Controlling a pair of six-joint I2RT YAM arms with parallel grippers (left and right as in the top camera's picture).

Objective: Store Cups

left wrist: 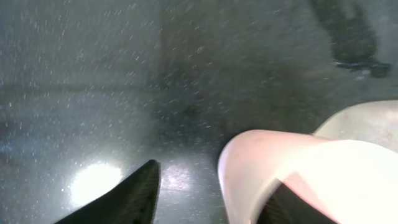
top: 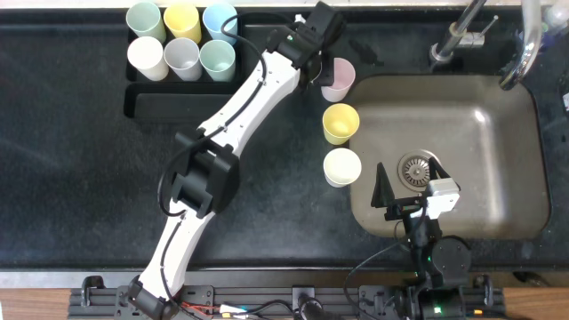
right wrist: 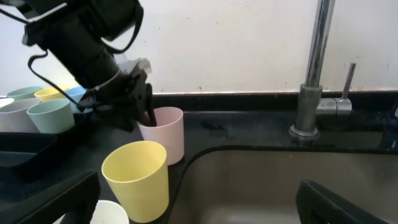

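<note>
We are looking at smooth, matte plastic cups, all tapered tumblers with round open mouths, standing upright on a black, speckled countertop (top: 71, 178) beside a brushed steel sink (top: 484, 191) with rounded corners.

The pink cup (top: 339, 78) is standing at the sink's far left corner, just off the rim. The left gripper (right wrist: 146, 109) is hanging over it with its dark fingers spread. In the left wrist view one finger (left wrist: 137, 196) is sitting outside the pale wall with a strip of countertop showing between them, while the other is dipping inside the mouth. So the fingers are straddling the rim without pinching it.

The right gripper (top: 397, 197) is hovering above the sink's near left part, fingers wide apart and holding nothing, well apart from every cup.

We are counting three cups along the sink's left rim: the pink one, a yellow cup (top: 340, 123) next to it, and a white cup (top: 342, 166) nearest the arms' bases. Six stored cups (top: 182, 56) are standing in two rows of three in a black rectangular tray (top: 169, 105), well to the sink's left. That is making nine in all.
</note>
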